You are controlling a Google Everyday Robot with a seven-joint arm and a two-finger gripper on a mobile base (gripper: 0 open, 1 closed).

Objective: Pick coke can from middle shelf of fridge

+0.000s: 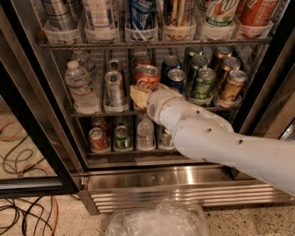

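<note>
The red coke can (147, 77) with white script stands slightly tilted at the front of the middle shelf (87, 113) of the fridge (161, 179), in the lane left of centre. My gripper (143, 92) reaches in from the lower right on a white arm and is shut on the coke can's lower part, with cream fingers (137, 95) showing at its left and base. The can's bottom is hidden by the gripper. A second red can (142, 59) stands behind it.
On the same shelf are a water bottle (80, 85), a silver can (114, 87), a blue Pepsi can (176, 78), a green can (202, 83) and bronze cans (232, 85). Tall cans (140, 14) stand above, small cans (97, 138) below. Crumpled plastic (156, 221) and cables (23, 216) lie on the floor.
</note>
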